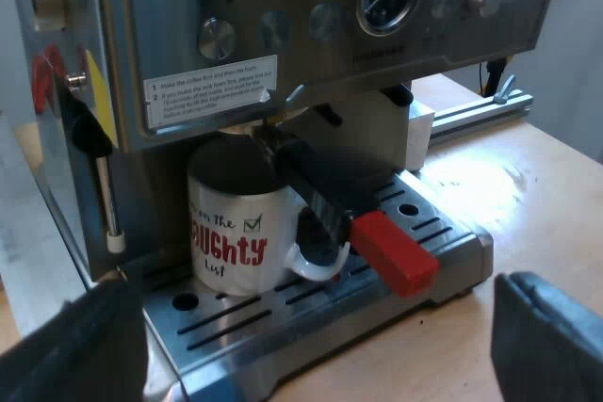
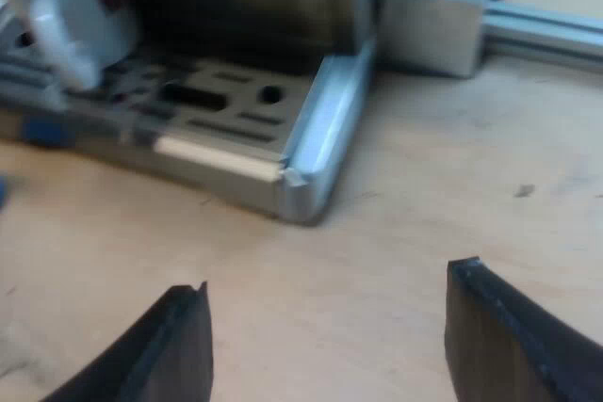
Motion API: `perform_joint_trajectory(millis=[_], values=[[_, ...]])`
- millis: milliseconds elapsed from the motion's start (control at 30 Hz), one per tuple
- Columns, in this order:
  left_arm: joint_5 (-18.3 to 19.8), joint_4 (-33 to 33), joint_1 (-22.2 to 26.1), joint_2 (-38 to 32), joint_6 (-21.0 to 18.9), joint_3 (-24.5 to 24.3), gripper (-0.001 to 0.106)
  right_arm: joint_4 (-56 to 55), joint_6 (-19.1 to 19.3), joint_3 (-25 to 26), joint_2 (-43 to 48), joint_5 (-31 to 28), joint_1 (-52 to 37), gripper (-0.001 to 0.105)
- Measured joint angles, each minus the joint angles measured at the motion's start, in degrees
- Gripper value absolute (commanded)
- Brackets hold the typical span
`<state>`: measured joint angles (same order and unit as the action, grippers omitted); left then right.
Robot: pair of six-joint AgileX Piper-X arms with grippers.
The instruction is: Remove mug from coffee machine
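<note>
Our left gripper hangs released, fingers spread wide, just before the espresso machine's drip tray. The white mug stands on that tray, apart from the fingers, under the locked holder with its red-ended handle. Our right gripper, likewise released, hovers over the wooden table, well apart from the mug.

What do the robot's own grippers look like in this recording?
Both are plain black. The left gripper has two broad, matte fingers with blunt, rounded ends. On the right gripper, the fingers taper to angular, wedge-like tips, one with a small notch. No markings show on any of them.
</note>
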<state>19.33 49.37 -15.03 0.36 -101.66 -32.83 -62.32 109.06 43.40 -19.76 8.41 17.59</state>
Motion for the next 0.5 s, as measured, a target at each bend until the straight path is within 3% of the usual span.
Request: perform_joint_trajectory(millis=[133, 500], values=[[0.4, -3.4, -5.8, 1.7, 2.7, 2.2, 0.077, 1.0, 1.8, 0.0, -1.8, 0.8, 4.1, 0.056], [0.4, -12.6, -6.3, 1.8, 2.9, 12.5, 0.077, 7.8, 2.3, -3.5, -1.8, 1.0, 9.5, 0.056]])
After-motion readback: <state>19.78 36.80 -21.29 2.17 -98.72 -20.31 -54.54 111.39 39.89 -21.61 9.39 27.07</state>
